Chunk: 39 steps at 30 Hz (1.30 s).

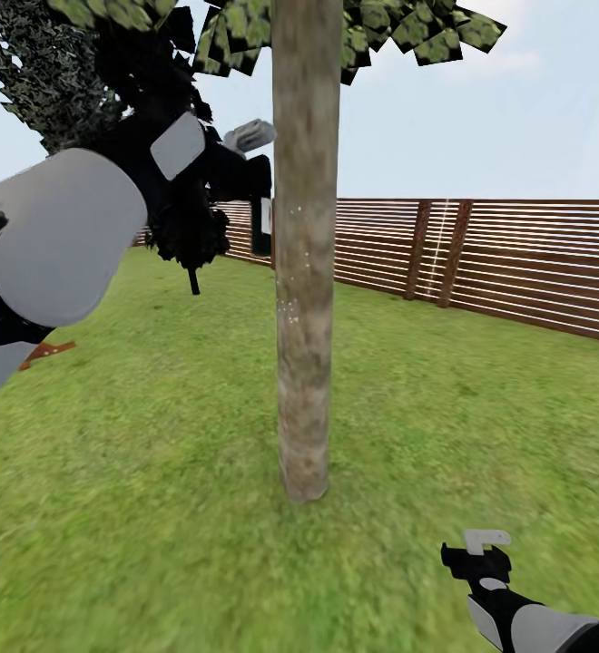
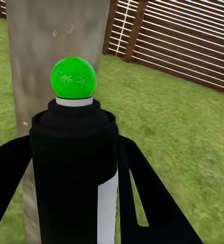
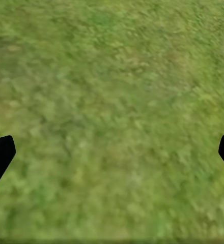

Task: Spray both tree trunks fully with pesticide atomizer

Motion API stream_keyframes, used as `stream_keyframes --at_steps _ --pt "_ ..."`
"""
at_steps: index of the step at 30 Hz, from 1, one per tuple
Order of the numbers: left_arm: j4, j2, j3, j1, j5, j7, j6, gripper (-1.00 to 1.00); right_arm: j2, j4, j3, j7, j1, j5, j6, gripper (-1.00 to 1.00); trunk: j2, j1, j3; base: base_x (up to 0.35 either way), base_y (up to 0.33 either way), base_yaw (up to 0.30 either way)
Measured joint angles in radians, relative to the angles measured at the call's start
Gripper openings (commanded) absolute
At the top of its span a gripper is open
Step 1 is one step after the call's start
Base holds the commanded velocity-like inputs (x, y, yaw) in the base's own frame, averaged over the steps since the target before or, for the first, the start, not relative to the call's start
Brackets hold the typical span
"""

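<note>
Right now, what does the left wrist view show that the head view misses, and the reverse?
The left wrist view alone gives the black spray bottle with its round green spot, clamped between the left gripper's black fingers. The head view alone gives the leafy green canopy, the sky, and the right gripper open, low over the lawn. Both share the thick grey-brown tree trunk just ahead of the bottle, the brown slatted wooden fence and the green grass.

Black pesticide atomizer [image 2: 74, 173] with white label strip and bright green spot. Mottled grey-brown tree trunk [image 1: 305, 272]. Brown slatted fence [image 1: 517, 263]. Patchy green lawn [image 1: 427, 408]. Black and pale grey arm casings.
</note>
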Motion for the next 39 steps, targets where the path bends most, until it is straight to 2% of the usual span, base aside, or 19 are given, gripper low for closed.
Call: stream_keyframes --at_steps 9,16,18,20,23,26,30,39 --pt "0.058 0.008 -0.001 0.004 -0.003 0.0 -0.074 -1.0 0.0 0.0 0.0 0.0 0.0 0.0 0.0 1.0 0.0 0.0 0.0 0.0 0.0 0.0" --pt "0.059 0.059 -0.005 0.02 -0.006 0.001 -0.079 -1.0 0.0 0.0 0.0 0.0 0.0 0.0 0.0 1.0 0.0 0.0 0.0 0.0 0.0 0.0" --pt "0.061 0.062 -0.004 0.031 -0.005 0.0 -0.079 -1.0 0.0 0.0 0.0 0.0 0.0 0.0 0.0 1.0 0.0 0.0 0.0 0.0 0.0 0.0" --pt "0.062 0.055 0.0 0.042 -0.002 -0.002 -0.078 -1.0 0.0 0.0 0.0 0.0 0.0 0.0 0.0 1.0 0.0 0.0 0.0 0.0 0.0 0.0" --pt "0.063 0.004 0.005 0.046 0.003 -0.005 -0.078 -1.0 0.0 0.0 0.0 0.0 0.0 0.0 0.0 1.0 0.0 0.0 0.0 0.0 0.0 0.0" --pt "0.064 -0.022 -0.001 0.047 -0.001 -0.005 -0.085 -1.0 0.0 0.0 0.0 0.0 0.0 0.0 0.0 1.0 0.0 0.0 0.0 0.018 0.0 0.0" --pt "0.065 -0.022 -0.003 0.049 -0.002 -0.005 -0.146 -1.0 0.0 0.0 0.0 0.0 0.0 0.0 0.0 1.0 0.0 0.0 0.0 0.116 0.0 0.0" --pt "0.059 -0.022 -0.003 0.052 -0.002 -0.004 -0.158 -1.0 0.0 0.0 0.0 0.0 0.0 0.0 0.0 1.0 0.0 0.0 0.0 0.006 0.0 0.0"
